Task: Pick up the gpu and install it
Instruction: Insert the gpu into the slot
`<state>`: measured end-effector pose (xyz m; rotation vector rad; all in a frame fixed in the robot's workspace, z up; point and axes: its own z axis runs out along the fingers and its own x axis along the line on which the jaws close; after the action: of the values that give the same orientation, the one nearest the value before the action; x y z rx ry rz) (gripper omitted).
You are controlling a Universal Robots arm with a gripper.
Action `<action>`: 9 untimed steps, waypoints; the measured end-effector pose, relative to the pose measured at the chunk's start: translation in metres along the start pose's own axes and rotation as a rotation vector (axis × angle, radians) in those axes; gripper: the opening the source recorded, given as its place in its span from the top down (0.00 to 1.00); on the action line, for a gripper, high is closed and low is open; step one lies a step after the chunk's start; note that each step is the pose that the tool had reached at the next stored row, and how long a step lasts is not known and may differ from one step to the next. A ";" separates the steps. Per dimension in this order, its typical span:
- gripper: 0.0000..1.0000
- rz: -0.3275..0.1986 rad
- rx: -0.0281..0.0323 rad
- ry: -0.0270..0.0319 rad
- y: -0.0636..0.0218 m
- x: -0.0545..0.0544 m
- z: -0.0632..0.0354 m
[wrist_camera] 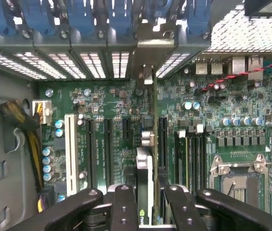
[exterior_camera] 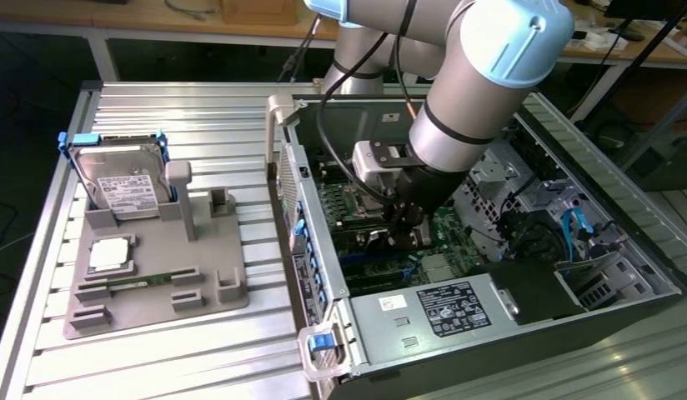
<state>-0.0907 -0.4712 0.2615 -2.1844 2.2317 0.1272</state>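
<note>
We see the end effector down inside the open computer case, which lies on the counter toward the edge at the exterior view's right. In the wrist view its fingers are drawn in narrow on the gpu, which stands edge-on between them over the motherboard, in line with the long slots. We cannot tell whether its lower edge touches a slot. We judge the card light and stiff but fragile. Its contact edge and components damage easily, so the flat sides near the upper edge are where to hold. The hard drive stands in its grey holder near the opposite edge.
</note>
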 end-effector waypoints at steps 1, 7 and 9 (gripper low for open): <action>0.73 0.000 0.0001 -0.0001 0.0000 0.000 0.0000; 0.73 0.001 0.0001 -0.0001 0.0000 0.000 0.0000; 0.73 0.002 0.0003 -0.0001 0.0001 0.000 0.0000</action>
<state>-0.0908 -0.4712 0.2615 -2.1816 2.2341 0.1271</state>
